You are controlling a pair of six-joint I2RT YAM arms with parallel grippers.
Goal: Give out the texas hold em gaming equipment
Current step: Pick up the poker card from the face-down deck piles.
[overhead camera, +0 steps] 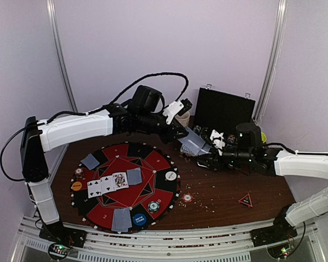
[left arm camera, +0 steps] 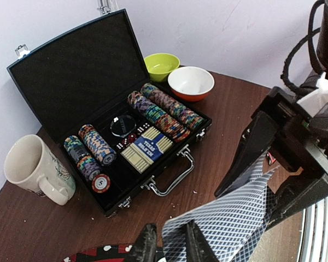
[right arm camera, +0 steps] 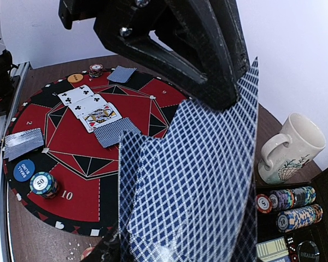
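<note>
While the two arms stood tip to tip over the bench, just outside the 2 o'clock rim of the round felt mat, everything turned on the fan of cards hanging between them. The right end effector held that fan, set narrow and clamped on its near end, the grey-blue lattice backs facing its own camera. The left end effector sat at the opposite end, its two fingers standing narrow on either side of one card's edge. I could not say whether they were pinching it or only bracketing it, because the tips only just showed at the bottom of the wrist view.

Seen from overhead, the fan lay at about 4 o'clock from the left end effector and 10 o'clock from the right. Its long axis seemed to run along that same line, from one arm to the other. The mat carried dealt cards at its 10 and 6 o'clock seats and more in the middle. It lay at about 8 o'clock from the fan, on the left arm's side, so I judged the left arm the nearer one to carry a card there. The open case stood at 1 o'clock from the fan.
</note>
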